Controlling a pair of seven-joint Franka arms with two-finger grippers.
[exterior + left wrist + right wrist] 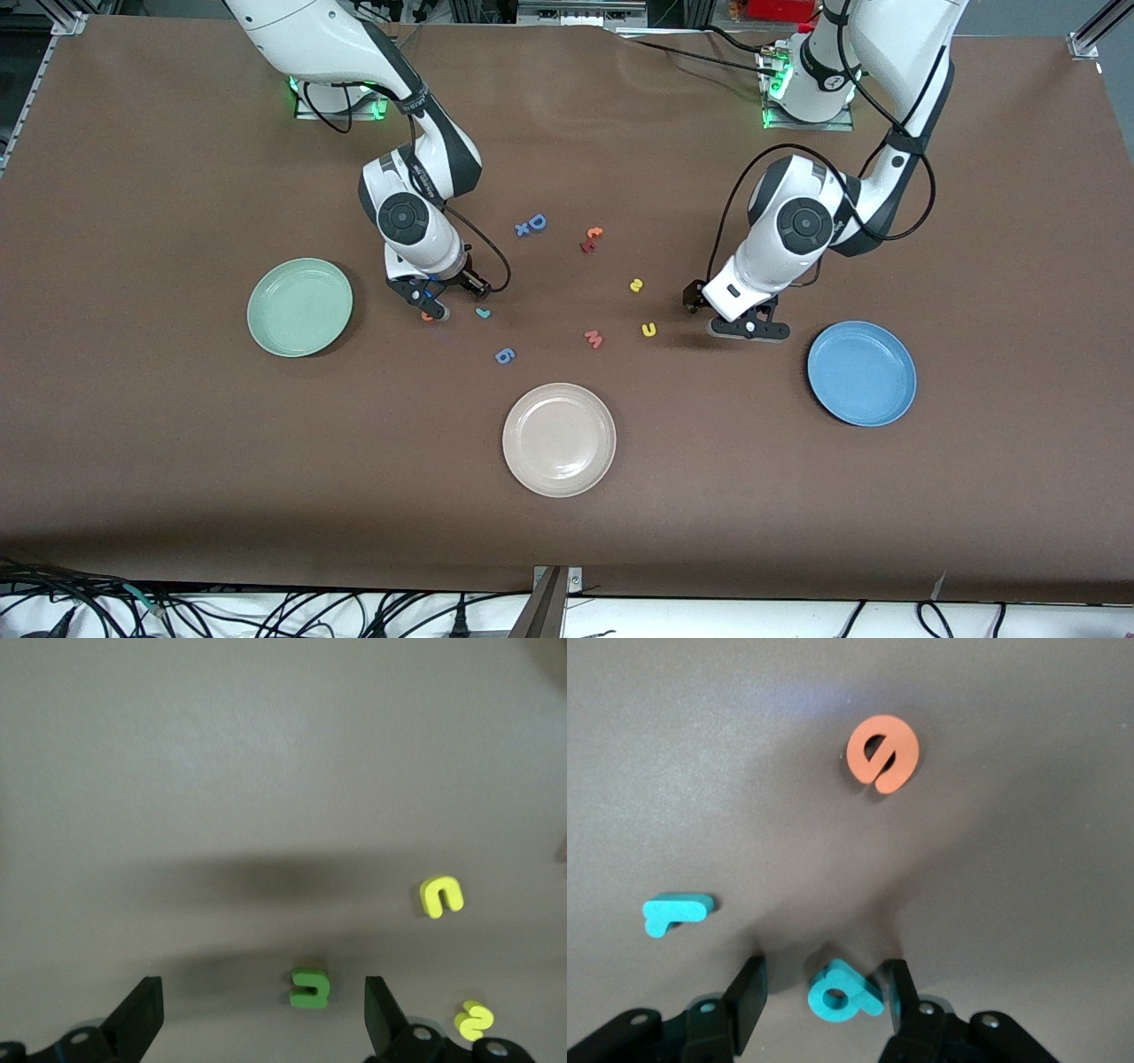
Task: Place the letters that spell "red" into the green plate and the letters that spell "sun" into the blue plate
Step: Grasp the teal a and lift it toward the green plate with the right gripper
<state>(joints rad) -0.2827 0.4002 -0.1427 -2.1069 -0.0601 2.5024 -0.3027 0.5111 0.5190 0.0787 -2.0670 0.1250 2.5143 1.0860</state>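
Front view, middle band of the brown table [177,461]: loose foam letters lie between two arms.

Right gripper [431,306] is low over the table just beside the green plate [270,292], toward the centre. In the right wrist view its claw [824,997] is spread and straddles the teal "d" [842,992]; one finger [897,992] is almost on it, the other stands clear. The orange "e" [882,753] and teal "r" [675,912] lie flat nearby, apart from each other.

Left gripper [742,330] is low over the table near the blue plate [895,390]. In the left wrist view its claw [261,1010] is spread wide, with the dark green u/n piece [310,987] on the table between the fingers, touching neither. The yellow u/n [441,896] and yellow "s" [474,1019] lie just outside one finger.

Both plates hold nothing.

Other legible pieces in the front view:
- Upper centre: blue "D" [537,221] and a red-orange pair [591,239].
- Lower centre: pink "w" [594,338], blue "6" [504,355], cream plate [532,461].
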